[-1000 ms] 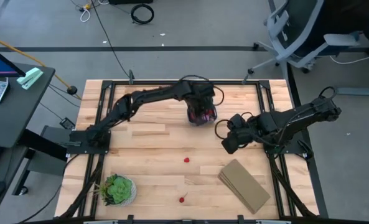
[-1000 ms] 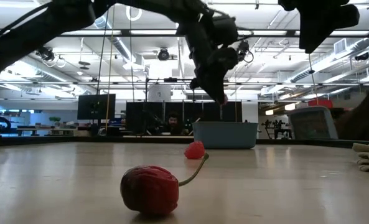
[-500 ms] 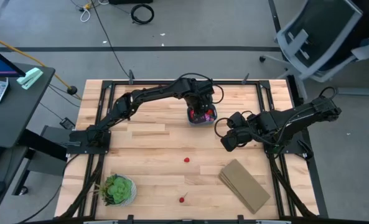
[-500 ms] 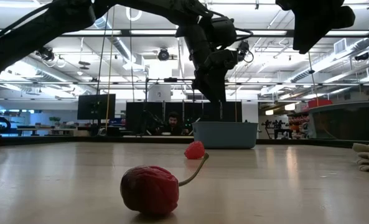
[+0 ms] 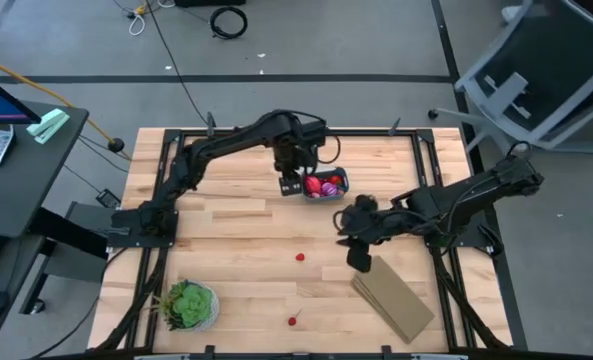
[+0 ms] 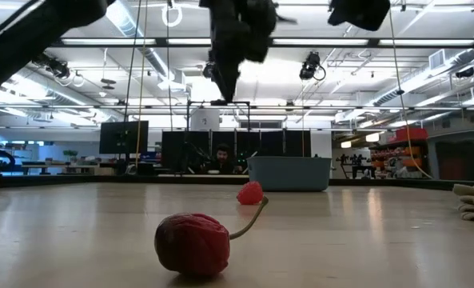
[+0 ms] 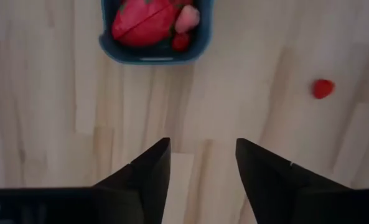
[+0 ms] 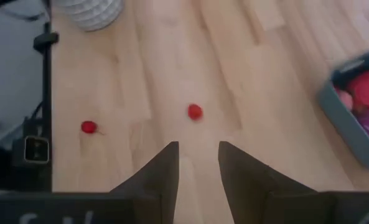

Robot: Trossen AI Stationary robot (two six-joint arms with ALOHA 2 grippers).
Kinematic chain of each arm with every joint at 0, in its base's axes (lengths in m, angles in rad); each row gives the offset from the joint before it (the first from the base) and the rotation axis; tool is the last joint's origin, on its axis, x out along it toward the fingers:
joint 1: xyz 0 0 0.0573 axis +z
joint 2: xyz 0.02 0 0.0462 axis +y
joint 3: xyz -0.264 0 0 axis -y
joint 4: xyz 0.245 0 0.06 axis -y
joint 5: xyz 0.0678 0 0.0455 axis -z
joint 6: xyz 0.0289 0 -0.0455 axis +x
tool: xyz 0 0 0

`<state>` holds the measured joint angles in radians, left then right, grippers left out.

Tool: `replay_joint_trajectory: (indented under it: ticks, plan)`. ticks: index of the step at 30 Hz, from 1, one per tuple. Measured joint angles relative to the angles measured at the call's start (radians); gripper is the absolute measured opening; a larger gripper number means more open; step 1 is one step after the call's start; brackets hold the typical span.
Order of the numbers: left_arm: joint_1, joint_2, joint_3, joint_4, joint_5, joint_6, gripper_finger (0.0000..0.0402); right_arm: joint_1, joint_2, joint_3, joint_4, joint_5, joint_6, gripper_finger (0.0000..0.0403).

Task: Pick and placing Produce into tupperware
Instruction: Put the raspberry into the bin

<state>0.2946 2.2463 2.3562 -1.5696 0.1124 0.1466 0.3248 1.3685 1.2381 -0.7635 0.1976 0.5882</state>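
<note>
Where the low view crops both arms at its top edge, we log a teal tupperware (image 5: 326, 185), low-walled and rounded, far side of the pale plank tabletop (image 5: 236, 250), holding red and pink produce (image 7: 145, 23). One red piece, (image 5: 300, 257) and the wrinkled, stemmed one (image 6: 193, 244), lie loose. Left tool (image 7: 200, 163) released, beside the tub; right tool (image 8: 196, 163) released, mid-tabletop.

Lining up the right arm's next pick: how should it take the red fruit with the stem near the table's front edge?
Grip the round red body of the stemmed fruit, not the thin stem that curves up off one side. It lies alone on bare table, so bring the right pincer, now open, straight down from above, fingers straddling the body crosswise to the stem.
</note>
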Motion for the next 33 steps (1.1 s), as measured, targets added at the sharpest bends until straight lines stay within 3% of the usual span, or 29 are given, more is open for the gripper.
replay_joint_trajectory:
  ticks: [5, 10, 15, 19, 24, 28, 33]
  plan:
    - [0.024, -0.142, 0.0, 0.0, -0.004, -0.042, 0.0174, -0.019, 0.09, 0.0, 0.009, -0.017, -0.032, 0.0125]
    - [0.055, -0.307, 0.0, 0.0, -0.018, -0.089, 0.0168, -0.029, 0.233, 0.0, 0.124, -0.147, -0.102, 0.0142]
    - [0.097, -0.449, 0.0, -0.001, -0.04, -0.093, 0.0167, -0.04, 0.368, 0.0, 0.293, -0.231, -0.245, 0.0179]
    - [0.126, -0.535, 0.0, -0.001, -0.041, -0.162, 0.0165, -0.071, 0.403, -0.001, 0.357, -0.251, -0.335, 0.0212]
    - [0.135, -0.604, 0.0, -0.002, -0.041, -0.218, 0.0165, -0.117, 0.428, 0.0, 0.362, -0.261, -0.412, 0.0234]
    - [0.133, -0.628, 0.0, -0.001, -0.04, -0.265, 0.0163, -0.145, 0.494, 0.0, 0.396, -0.328, -0.444, 0.0235]
    - [0.122, -0.634, 0.0, -0.002, -0.04, -0.282, 0.0162, -0.152, 0.591, 0.0, 0.403, -0.333, -0.488, 0.0227]
